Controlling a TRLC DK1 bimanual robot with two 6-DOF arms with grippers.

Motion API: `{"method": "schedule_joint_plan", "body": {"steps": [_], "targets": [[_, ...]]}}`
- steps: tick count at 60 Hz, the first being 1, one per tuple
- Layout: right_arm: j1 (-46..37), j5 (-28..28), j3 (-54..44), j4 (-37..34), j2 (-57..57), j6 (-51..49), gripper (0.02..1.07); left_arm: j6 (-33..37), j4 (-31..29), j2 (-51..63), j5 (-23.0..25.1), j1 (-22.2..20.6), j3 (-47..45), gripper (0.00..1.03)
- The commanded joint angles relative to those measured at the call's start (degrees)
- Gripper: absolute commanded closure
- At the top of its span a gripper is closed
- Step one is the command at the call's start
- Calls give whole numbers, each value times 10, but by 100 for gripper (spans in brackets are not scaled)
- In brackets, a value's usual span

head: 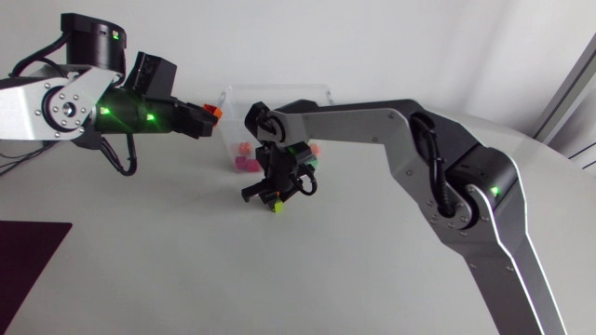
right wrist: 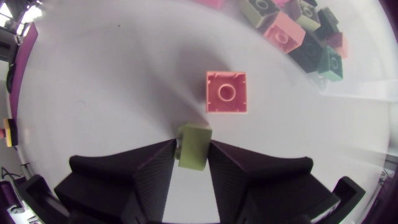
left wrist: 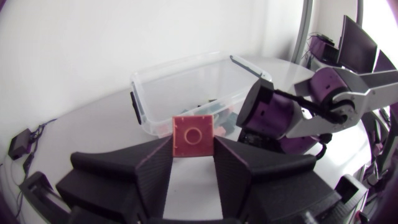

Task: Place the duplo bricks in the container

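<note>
While each pair of fingers is clamped on a brick, neither brick is in the container yet: the left gripper (left wrist: 193, 152) pinches a red brick (left wrist: 193, 134), with the clear container (left wrist: 149, 102) just ahead; the right gripper (right wrist: 193, 158) grips a yellow-green brick (right wrist: 194, 143), seemingly low over the table, though contact is unclear; a pink brick (right wrist: 226, 92) lies loose just ahead of its fingertips. Beyond that, several stored bricks (right wrist: 292, 34) already sit inside; at least three remain. No legible writing shows anywhere.
</note>
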Motion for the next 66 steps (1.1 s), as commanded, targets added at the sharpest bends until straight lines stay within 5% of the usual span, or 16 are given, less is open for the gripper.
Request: {"method": "schedule_joint_plan", "body": {"steps": [1, 23, 52, 59, 61, 62, 66], "targets": [[0, 6, -14, 2, 8, 14, 79, -28, 23, 0, 6, 6, 20, 83], [-21, 6, -193, 96, -137, -10, 81, -63, 100, 62, -8, -16, 45, 82], [-56, 3, -297, 108, -327, -27, 80, -86, 140, 229, -64, -55, 194, 80], [-66, 0, -298, 111, -352, -31, 80, -86, 130, 262, -81, -66, 232, 55], [-68, -1, -297, 112, -355, -32, 80, -86, 123, 269, -86, -66, 241, 44], [-72, -1, -293, 111, -360, -34, 80, -86, 108, 279, -86, -66, 253, 27], [-83, -4, -279, 111, -368, -39, 80, -84, 84, 288, -87, -66, 266, 11]]}}
